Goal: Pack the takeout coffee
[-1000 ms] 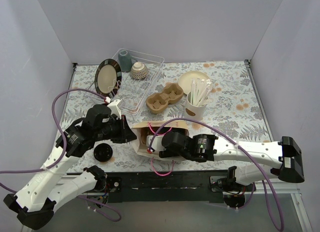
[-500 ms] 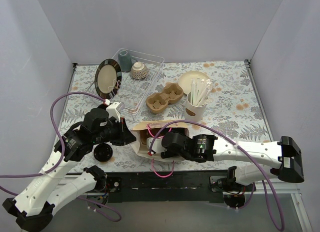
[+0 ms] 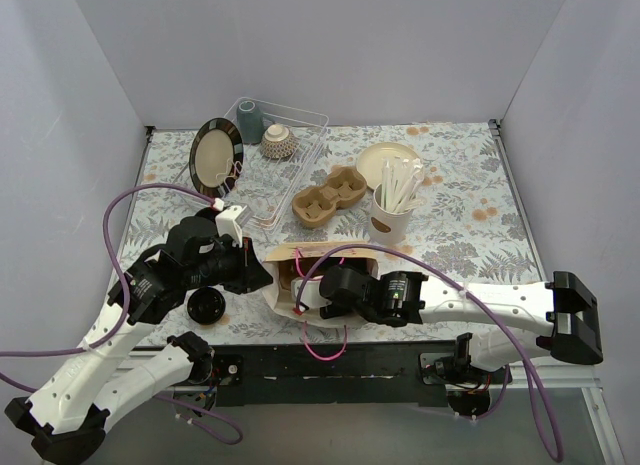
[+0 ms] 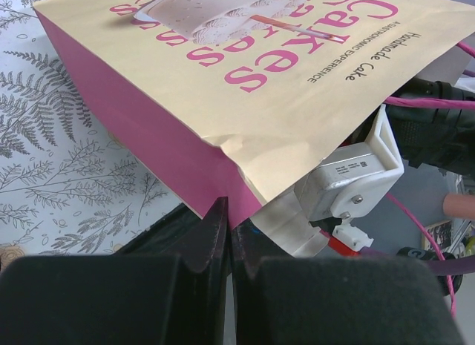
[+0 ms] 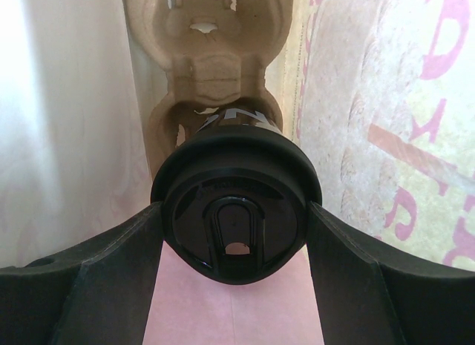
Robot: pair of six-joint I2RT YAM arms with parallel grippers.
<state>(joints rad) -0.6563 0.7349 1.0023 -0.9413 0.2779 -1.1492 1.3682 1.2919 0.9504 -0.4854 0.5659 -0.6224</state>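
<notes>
Slightly further into the paper bag (image 4: 312, 85) than before, the right gripper (image 5: 234, 226) works near-centre while the left gripper (image 4: 228, 211) pinches the bag's rim. Inside, at the pulp carrier (image 5: 211, 63), it clasps the takeout coffee (image 5: 230, 122). Pushing on could crumple the bag, tip the cup or pop its lid (image 5: 200, 182).

**Top view:** the right gripper's (image 5: 234, 211) fingertips and the takeout coffee cup (image 5: 236, 189) lie hidden inside the paper bag (image 3: 283, 285).

**Right wrist view:** the black lid (image 5: 236, 237) covers nearly all of the cup's white wall. The pulp carrier (image 5: 211, 56) is cut off at the top edge, and the near fingers (image 5: 82, 286) are blurred.

**Left wrist view:** the bag runs past the top edge, and the left gripper (image 4: 227, 219) is a dark blur.
</notes>
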